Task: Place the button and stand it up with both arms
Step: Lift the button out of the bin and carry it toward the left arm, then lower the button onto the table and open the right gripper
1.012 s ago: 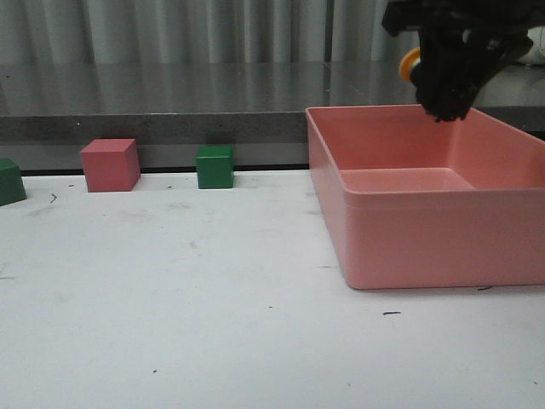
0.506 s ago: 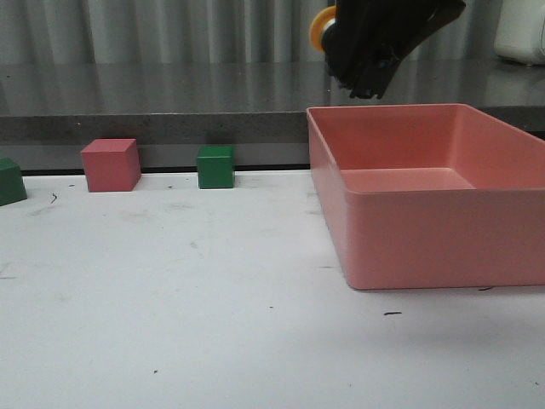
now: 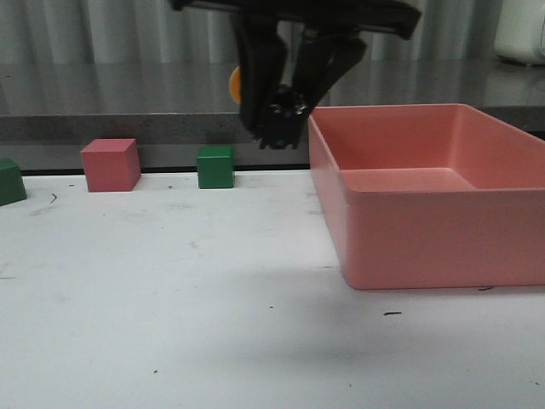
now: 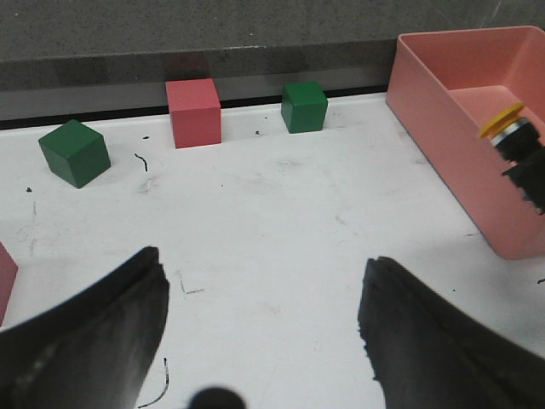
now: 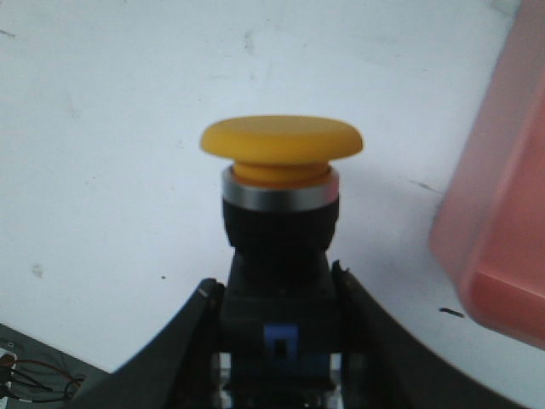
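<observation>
The button (image 5: 281, 141) has a yellow-orange mushroom cap, a silver ring and a black body with a blue mark. My right gripper (image 5: 277, 294) is shut on its body and holds it in the air above the white table. In the front view the right gripper (image 3: 278, 135) hangs just left of the pink bin's near-left corner, with the yellow cap (image 3: 235, 83) sticking out to the left. The left wrist view also shows the button (image 4: 509, 124) in front of the bin wall. My left gripper (image 4: 264, 273) is open and empty above the table.
A large pink bin (image 3: 426, 230) stands on the right of the table. A pink cube (image 3: 111, 164) and a green cube (image 3: 215, 167) sit along the table's back edge. Another green cube (image 3: 10, 181) sits at the far left.
My right gripper has carried the button to the left, from above the pink bin to just left of it.
</observation>
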You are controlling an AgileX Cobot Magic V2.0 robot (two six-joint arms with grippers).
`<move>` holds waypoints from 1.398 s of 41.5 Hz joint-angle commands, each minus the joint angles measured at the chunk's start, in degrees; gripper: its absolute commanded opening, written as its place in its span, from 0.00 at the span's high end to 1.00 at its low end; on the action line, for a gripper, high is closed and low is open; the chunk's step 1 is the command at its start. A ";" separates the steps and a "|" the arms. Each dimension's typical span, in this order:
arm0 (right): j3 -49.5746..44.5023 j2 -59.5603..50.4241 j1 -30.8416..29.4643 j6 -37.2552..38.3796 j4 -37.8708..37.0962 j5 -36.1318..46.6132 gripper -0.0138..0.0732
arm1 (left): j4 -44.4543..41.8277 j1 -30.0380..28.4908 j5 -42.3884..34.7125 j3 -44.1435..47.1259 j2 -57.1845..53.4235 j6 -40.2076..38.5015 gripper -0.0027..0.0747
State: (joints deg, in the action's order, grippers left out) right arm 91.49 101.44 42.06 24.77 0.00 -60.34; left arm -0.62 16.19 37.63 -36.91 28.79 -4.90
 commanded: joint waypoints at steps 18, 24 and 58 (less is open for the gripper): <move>26.18 20.75 5.55 16.34 -1.80 -6.81 0.61 | 0.62 0.49 -4.31 -2.10 0.64 -0.11 0.35; 30.51 25.56 5.62 19.47 -1.34 -7.14 0.61 | 0.62 0.49 -4.31 -2.10 0.64 -0.11 0.35; 35.29 32.77 5.42 23.57 1.21 -6.73 0.61 | 0.62 0.49 -4.09 -2.10 0.64 -0.11 0.35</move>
State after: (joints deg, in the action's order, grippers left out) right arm 124.95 138.35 47.49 48.24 1.59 -66.84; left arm -0.42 16.19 37.63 -36.91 28.79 -4.90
